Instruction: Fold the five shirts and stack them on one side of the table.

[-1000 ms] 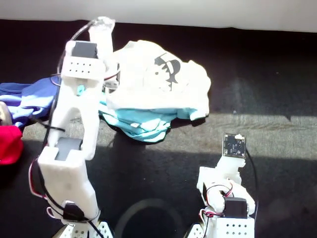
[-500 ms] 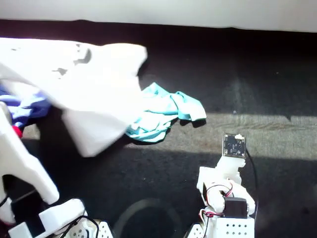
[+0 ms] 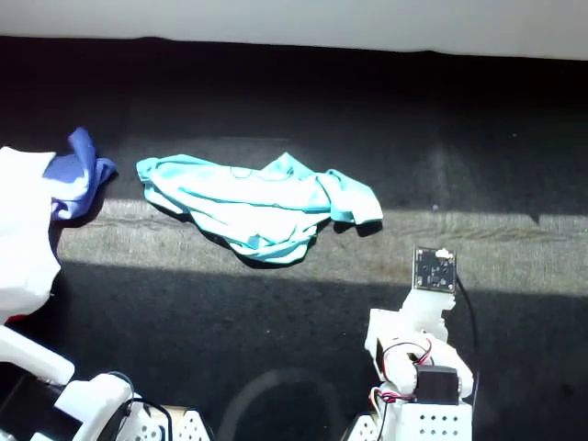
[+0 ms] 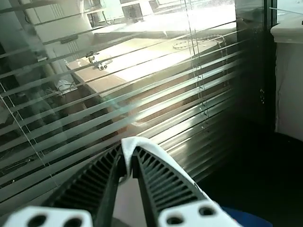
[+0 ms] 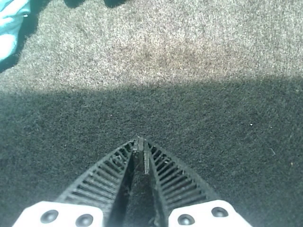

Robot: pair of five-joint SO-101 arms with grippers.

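Operator: Claw status, left side?

Technician: Left claw (image 4: 129, 150) is closed to a narrow slit, with a fold of white cloth pinched between the tips. It is raised and points toward window blinds (image 4: 142, 94), away from the worktop (image 3: 367, 138).

Operator: Right side?

Technician: Right claw (image 5: 140, 142) is closed tip to tip and holds nothing. It hangs low over bare dark worktop, with the right arm (image 3: 418, 358) tucked at the near edge.

Operator: Location of shirts?

Technician: White shirt (image 3: 23, 230) hangs at the left edge of the high view and appears to be lifted clear of the surface. Blue shirt (image 3: 83, 170) lies crumpled against its far side; contact cannot be confirmed. Teal shirt (image 3: 248, 207) lies crumpled near the middle, well apart from the right arm.

Operator: Step in hand?

Technician: Judged: the white shirt is being moved aside to leave the teal shirt for folding. No shirt lies folded, so the task is at an early stage.

Operator: Requirement for next move?

Technician: Lower the white shirt onto bare worktop, clear of the teal shirt. Leave it there and spread the teal shirt flat before the first fold. The right claw must open before it can assist.
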